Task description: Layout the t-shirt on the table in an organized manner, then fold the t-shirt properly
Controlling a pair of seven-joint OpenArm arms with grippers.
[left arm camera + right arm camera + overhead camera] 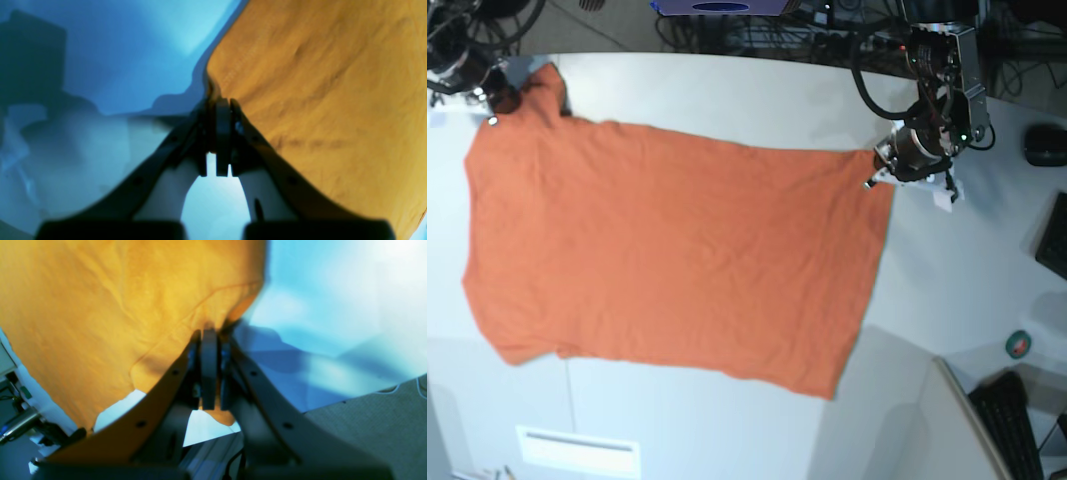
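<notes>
both jaws are pinching corners of the t-shirt [677, 260]: left gripper [223, 101] the hem, right gripper [209, 330] a sleeve. pull them apart evenly, low over the bench [727, 95].

Both wrist views are blurred; the right pincer [495, 92] is partly cut off at the base view's corner.

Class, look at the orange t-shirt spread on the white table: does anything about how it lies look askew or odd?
Yes. The t-shirt lies flat on the table but skewed: its hem side slants, one lower corner trailing toward the front edge, and one sleeve is bunched at the right gripper. The left gripper pinches the opposite corner.
</notes>
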